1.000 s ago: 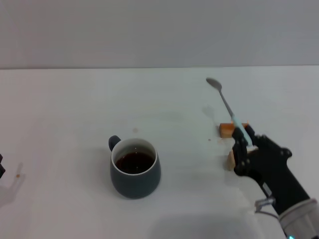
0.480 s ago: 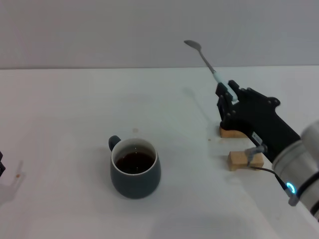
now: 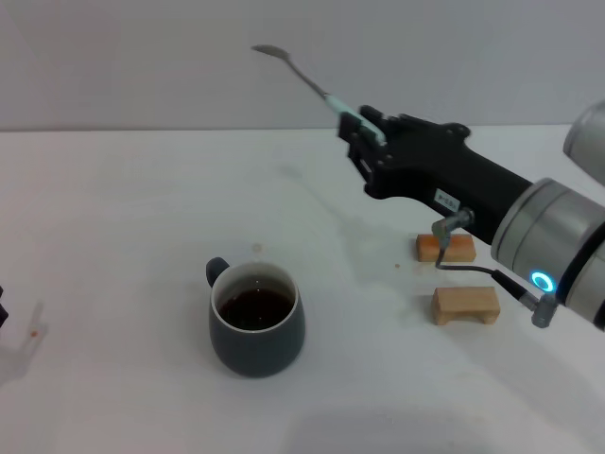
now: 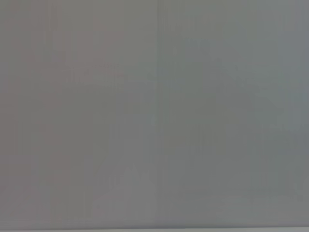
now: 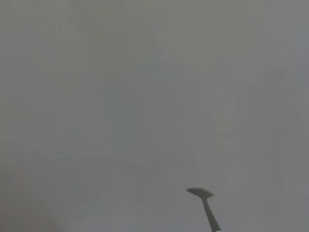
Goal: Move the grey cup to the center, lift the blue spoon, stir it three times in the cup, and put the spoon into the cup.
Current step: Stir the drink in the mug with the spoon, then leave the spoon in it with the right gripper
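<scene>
The grey cup [image 3: 256, 322] stands on the white table, left of the middle, with dark liquid inside and its handle toward the back left. My right gripper [image 3: 363, 132] is shut on the blue spoon [image 3: 304, 75] by its pale blue handle. It holds the spoon high above the table, behind and to the right of the cup, with the metal bowl pointing up and to the left. The spoon's bowl and neck also show in the right wrist view [image 5: 204, 205] against the grey wall. My left gripper is parked; only a dark sliver of the left arm [image 3: 3, 315] shows at the left edge.
Two small wooden blocks [image 3: 444, 247] [image 3: 464, 305] lie on the table at the right, under my right arm. A small orange speck [image 3: 34, 332] lies at the far left. The left wrist view shows only grey wall.
My right gripper has lifted the spoon from above the wooden blocks up and to the left, toward the cup side. The cup has not moved.
</scene>
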{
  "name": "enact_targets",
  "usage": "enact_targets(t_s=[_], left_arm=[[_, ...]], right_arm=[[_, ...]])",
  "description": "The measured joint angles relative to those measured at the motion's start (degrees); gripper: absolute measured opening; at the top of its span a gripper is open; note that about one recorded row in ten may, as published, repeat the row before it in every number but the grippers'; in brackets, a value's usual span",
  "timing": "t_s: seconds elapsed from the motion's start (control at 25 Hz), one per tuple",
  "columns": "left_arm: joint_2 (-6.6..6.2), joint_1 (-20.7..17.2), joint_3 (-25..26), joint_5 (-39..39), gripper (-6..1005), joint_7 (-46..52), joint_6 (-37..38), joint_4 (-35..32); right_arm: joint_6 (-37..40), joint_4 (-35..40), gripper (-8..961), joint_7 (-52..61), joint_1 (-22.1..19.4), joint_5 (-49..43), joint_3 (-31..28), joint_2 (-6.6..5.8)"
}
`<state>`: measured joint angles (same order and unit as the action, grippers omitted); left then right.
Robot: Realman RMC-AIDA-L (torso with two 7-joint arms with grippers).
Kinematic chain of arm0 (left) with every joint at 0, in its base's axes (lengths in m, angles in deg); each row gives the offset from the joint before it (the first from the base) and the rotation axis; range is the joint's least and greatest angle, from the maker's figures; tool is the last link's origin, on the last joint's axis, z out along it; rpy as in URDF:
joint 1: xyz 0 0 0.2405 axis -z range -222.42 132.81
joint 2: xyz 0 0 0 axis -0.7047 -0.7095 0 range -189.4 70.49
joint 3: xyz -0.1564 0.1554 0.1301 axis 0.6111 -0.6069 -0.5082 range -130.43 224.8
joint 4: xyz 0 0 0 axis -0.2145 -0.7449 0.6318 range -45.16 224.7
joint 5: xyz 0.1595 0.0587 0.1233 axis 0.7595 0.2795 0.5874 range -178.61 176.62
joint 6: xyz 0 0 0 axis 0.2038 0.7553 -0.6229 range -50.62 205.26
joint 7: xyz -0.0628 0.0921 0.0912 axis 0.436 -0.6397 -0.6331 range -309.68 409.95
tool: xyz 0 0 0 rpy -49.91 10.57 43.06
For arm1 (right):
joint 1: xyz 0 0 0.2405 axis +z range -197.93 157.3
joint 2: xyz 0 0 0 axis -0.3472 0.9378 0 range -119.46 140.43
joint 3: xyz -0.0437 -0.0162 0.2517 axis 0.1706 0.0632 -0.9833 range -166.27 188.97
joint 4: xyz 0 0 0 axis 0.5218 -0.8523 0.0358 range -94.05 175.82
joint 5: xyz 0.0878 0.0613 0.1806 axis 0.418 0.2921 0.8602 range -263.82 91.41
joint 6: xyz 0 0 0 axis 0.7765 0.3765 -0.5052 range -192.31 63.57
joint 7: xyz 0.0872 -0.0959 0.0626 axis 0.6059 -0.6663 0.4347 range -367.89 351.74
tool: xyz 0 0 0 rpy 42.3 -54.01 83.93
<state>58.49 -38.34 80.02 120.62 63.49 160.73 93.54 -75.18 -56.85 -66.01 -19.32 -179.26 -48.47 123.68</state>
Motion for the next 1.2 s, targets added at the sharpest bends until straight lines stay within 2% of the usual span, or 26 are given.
enact_targets(t_s=[0.08,0.12,0.2,0.44,0.6,0.72,1.08,1.2], left_arm=[[0.02,0.02,0.09,0.00,858,0.00,0.00,0.00],[0.06,0.03,0.10,0.00,858,0.00,0.00,0.02],[0.09,0.03,0.13,0.00,858,0.00,0.00,0.02],[0.26,0.11,0.15,0.01,858,-0.19,-0.12,0.26],[0.26,0.03,0.13,0.03,858,-0.04,-0.18,0.39],[0.22,-0.04,0.12,0.03,858,-0.03,-0.19,0.44],[0.17,-0.64,0.12,0.02,857,-0.42,0.76,0.60],[0.13,-0.83,0.12,0.02,857,-0.43,1.25,0.50]], right_arm=[[-7.90,-1.31,164,5.37,-0.54,-8.21,-5.05,3.31],[-10.75,-2.00,164,8.28,-0.56,-11.99,-6.86,4.55],[-14.38,-3.27,164,14.49,0.33,-19.48,-8.88,5.54],[-18.28,-3.97,164,25.32,3.93,-29.31,-11.33,5.43],[-25.75,-7.93,164,36.42,7.42,-41.61,-12.33,5.49],[-33.47,-12.14,165,40.70,10.05,-46.65,-13.60,5.50],[-54.69,-18.48,164,47.00,19.41,-47.89,-20.21,5.58],[-62.16,-18.65,164,50.44,23.79,-47.15,-22.76,5.54]])
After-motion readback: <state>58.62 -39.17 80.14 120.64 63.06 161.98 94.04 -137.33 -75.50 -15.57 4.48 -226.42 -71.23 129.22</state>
